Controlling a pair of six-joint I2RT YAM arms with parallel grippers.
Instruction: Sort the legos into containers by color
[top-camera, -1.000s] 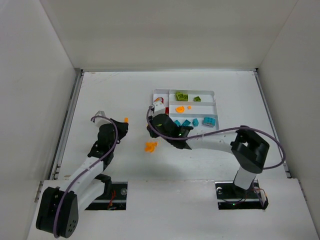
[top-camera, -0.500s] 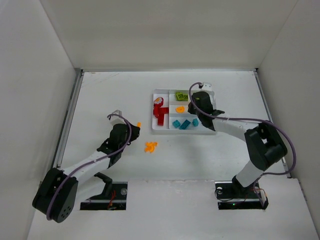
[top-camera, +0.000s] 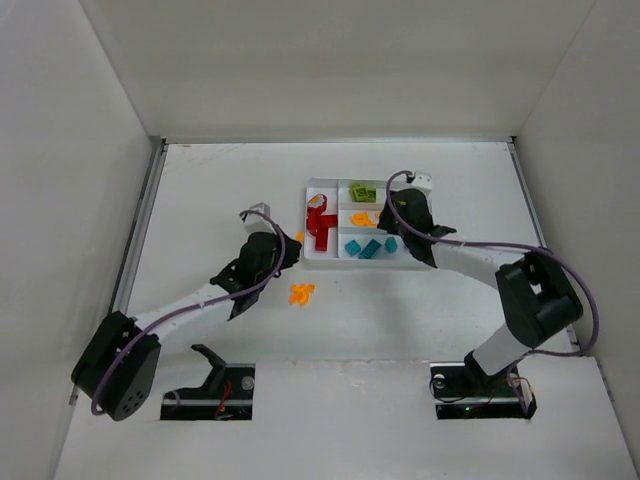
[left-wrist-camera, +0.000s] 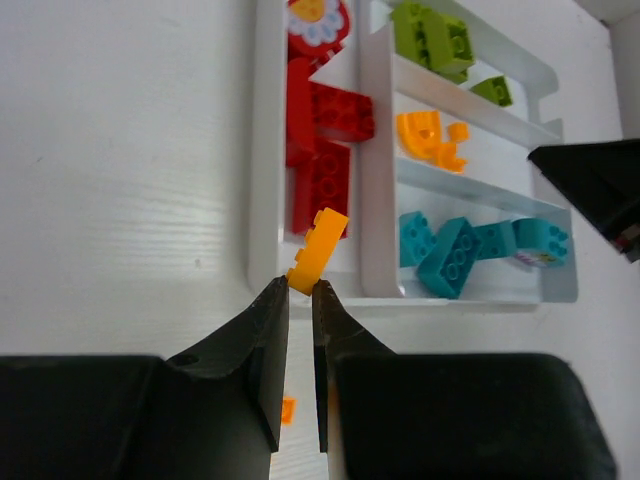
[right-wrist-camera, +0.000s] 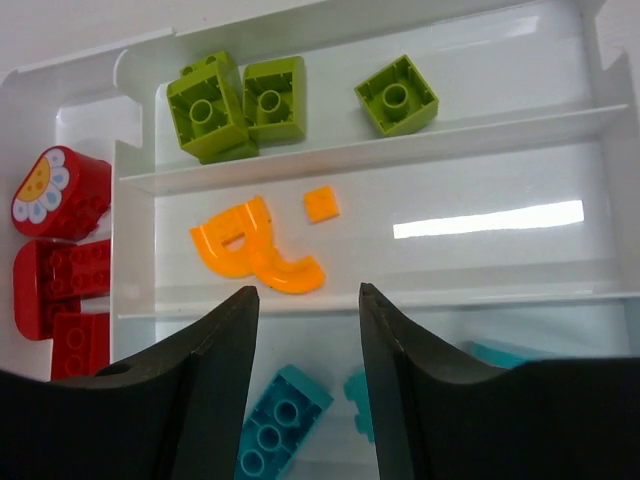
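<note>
The white tray (top-camera: 309, 257) holds the sorted legos: red ones (top-camera: 320, 225) in the tall narrow section, green (top-camera: 363, 191), orange (top-camera: 362, 218) and teal (top-camera: 368, 247) in the long sections. My left gripper (top-camera: 291, 243) hovers just off the tray's left rim (left-wrist-camera: 262, 150), shut on a small orange brick (left-wrist-camera: 318, 250) that sticks out past its tips (left-wrist-camera: 300, 285). My right gripper (top-camera: 398, 228) hangs over the tray, open and holding nothing. Its tips (right-wrist-camera: 308, 295) frame the divider between the curved orange pieces (right-wrist-camera: 255, 250) and a teal brick (right-wrist-camera: 285, 420).
Loose orange legos (top-camera: 300, 293) lie on the table in front of the tray, below the left arm. One orange bit (left-wrist-camera: 287, 408) shows between the left fingers. The green bricks (right-wrist-camera: 240, 105) fill the far section. White walls enclose the table.
The left gripper has carried its orange brick rightward to the tray's edge. The right gripper swung from the tray's front left corner to above its middle, then opened.
</note>
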